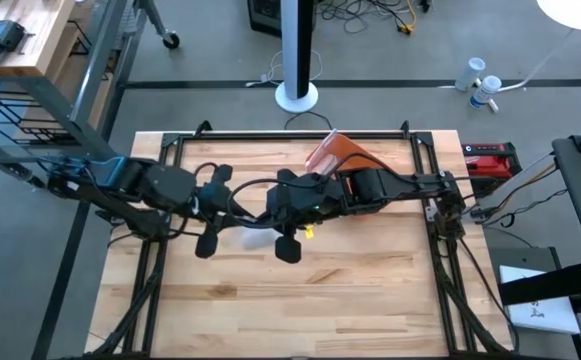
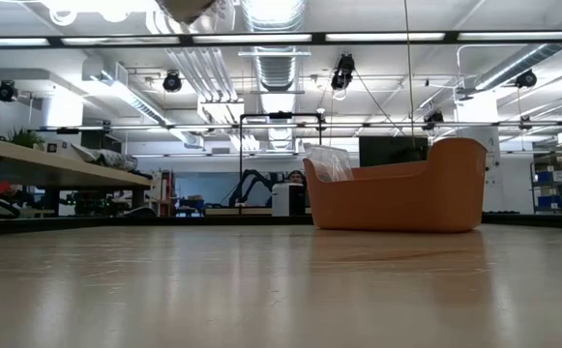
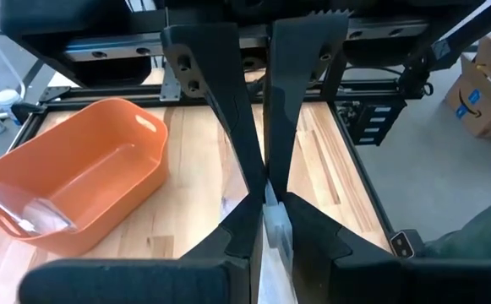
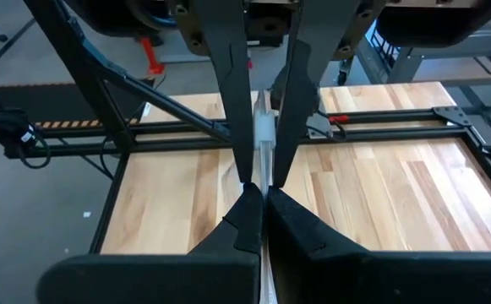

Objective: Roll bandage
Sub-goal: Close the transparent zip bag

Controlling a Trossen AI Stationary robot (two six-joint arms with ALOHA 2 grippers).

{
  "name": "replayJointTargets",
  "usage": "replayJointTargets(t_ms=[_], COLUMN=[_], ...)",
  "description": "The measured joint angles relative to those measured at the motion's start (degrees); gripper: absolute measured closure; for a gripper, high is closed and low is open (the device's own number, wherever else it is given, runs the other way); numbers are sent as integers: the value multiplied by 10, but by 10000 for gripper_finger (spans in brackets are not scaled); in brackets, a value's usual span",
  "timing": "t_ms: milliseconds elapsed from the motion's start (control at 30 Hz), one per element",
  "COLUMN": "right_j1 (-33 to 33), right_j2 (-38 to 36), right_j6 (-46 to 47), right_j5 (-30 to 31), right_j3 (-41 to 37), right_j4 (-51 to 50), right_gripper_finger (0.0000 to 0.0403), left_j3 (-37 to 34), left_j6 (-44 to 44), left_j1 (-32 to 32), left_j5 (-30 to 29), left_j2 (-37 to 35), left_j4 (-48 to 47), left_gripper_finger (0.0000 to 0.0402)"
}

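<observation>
A white bandage (image 3: 275, 230) is held up over the middle of the table between my two grippers, which face each other tip to tip. My left gripper (image 3: 270, 221) comes in from the table's left and is shut on it; it also shows in the high view (image 1: 238, 212). My right gripper (image 4: 262, 199) comes in from the right and is shut on it too; the high view (image 1: 266, 215) shows it as well. A pale strip of the bandage (image 1: 254, 237) shows just below the fingertips in the high view. Neither gripper shows in the low view. My left gripper pinches the bandage (image 3: 272, 211) between its two fingertips, coming about level from the table's left. The strip runs back between the fingers toward the wrist (image 3: 277, 270). It is lifted clear of the table. My right gripper pinches the bandage (image 4: 265, 181) between its two fingertips, coming about level from the table's right, right against the left gripper's tips. A white piece (image 4: 264, 133) stands on between the left fingers beyond. The bandage is clear of the table.
An orange bin (image 1: 342, 150) stands at the table's far edge, right of the middle, with a clear packet (image 3: 46, 215) inside; it also shows in the low view (image 2: 397, 198). A small yellow thing (image 1: 310, 232) shows under the right gripper. Bare wood (image 1: 300, 300) spreads toward the near edge.
</observation>
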Motion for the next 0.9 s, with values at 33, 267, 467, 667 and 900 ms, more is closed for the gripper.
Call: replayJointTargets(t_ms=[33, 267, 467, 667, 900], right_j1=[0, 0, 0, 0, 0], right_j2=[0, -1, -1, -2, -2], right_j6=[0, 0, 5, 6, 9], right_j5=[0, 1, 1, 1, 1], right_j3=[0, 0, 0, 0, 0], right_j4=[-1, -5, -12, -12, -13], right_gripper_finger=[403, 403, 403, 403, 403], left_j3=[0, 0, 1, 0, 0], left_j6=[-1, -20, -28, -17, 5], left_j1=[0, -1, -1, -1, -1], left_j5=[0, 15, 18, -3, -13], left_j2=[0, -22, -40, -38, -29], left_j4=[0, -5, -25, -28, -25], left_gripper_finger=[365, 362, 357, 363, 365])
